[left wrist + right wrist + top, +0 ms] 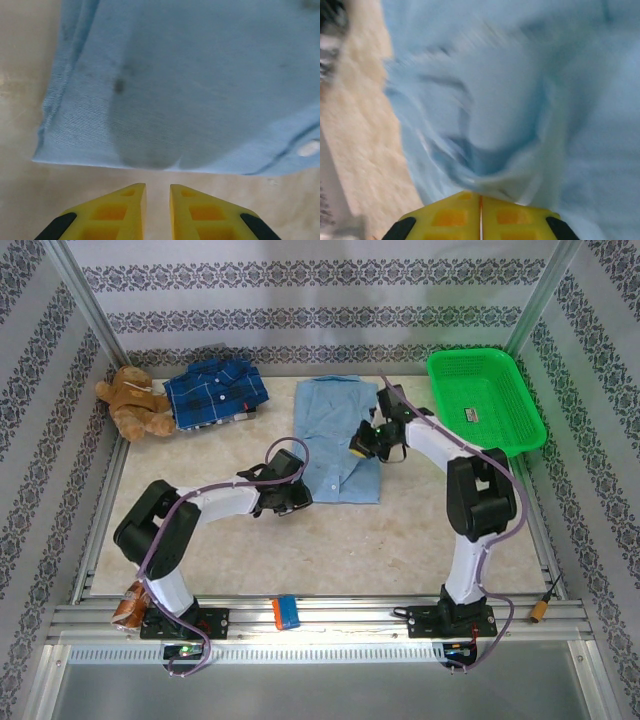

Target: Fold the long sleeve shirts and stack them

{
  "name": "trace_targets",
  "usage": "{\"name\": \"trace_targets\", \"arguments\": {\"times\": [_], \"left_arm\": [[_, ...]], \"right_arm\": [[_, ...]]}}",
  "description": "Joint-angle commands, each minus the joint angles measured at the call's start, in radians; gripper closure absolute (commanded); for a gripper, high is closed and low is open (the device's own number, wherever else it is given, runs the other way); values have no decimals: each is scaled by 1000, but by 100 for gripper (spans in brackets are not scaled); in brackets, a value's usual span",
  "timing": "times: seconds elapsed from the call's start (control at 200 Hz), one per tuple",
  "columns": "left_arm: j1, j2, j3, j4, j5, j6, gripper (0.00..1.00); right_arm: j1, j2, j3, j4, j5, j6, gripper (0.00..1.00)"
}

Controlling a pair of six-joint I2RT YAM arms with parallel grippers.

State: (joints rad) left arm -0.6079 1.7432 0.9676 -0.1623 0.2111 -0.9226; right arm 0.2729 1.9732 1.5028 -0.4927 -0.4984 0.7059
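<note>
The light blue shirt lies flat in the middle of the table, collar toward the back. The dark blue plaid shirt sits folded at the back left. My right gripper is at the light blue shirt's right edge. In the right wrist view the right gripper is shut, with a bunch of the light blue shirt pinched at its tips. My left gripper hovers by the shirt's near left corner. The left gripper stands narrowly open over bare table, just short of the shirt's hem.
A brown teddy bear sits at the back left beside the plaid shirt. A green basket stands at the back right. On the front rail lie an orange and blue block and a snack packet.
</note>
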Motion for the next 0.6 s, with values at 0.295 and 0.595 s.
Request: {"name": "trace_targets", "arguments": {"times": [0.295, 0.595], "left_arm": [[11, -113, -12, -7, -39, 51, 77], [-20, -181, -1, 45, 33, -25, 73]], "right_arm": [[12, 167, 315, -79, -87, -14, 78], [-30, -220, 54, -150, 89, -111, 56]]}}
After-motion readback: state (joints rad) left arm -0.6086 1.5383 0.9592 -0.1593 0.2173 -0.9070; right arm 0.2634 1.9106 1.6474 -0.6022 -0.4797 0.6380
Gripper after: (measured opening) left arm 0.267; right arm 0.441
